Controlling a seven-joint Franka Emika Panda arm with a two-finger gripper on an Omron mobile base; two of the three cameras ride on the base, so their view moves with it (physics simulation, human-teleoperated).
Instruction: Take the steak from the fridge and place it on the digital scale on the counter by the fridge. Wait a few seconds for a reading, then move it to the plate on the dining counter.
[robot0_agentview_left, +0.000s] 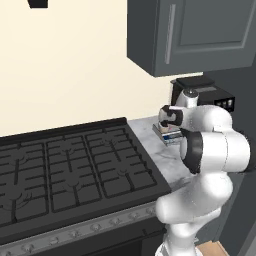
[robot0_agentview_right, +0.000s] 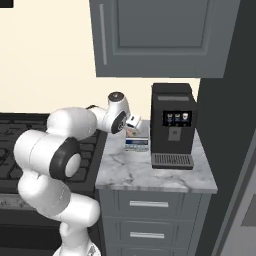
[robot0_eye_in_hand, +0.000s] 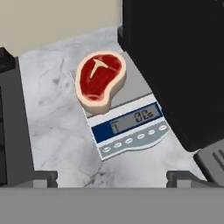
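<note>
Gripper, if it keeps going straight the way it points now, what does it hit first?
Most likely the digital scale, near its display, with the steak lying just beyond. The gripper is open and above it; depth is unclear.

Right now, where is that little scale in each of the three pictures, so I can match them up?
Left base view: the digital scale peeks out behind the arm, right of centre, on the marble counter.
Right base view: centre, left of the coffee machine.
Hand view: centre, with the steak lying on it.
Shared landmark: the black coffee machine beside the digital scale.
</note>
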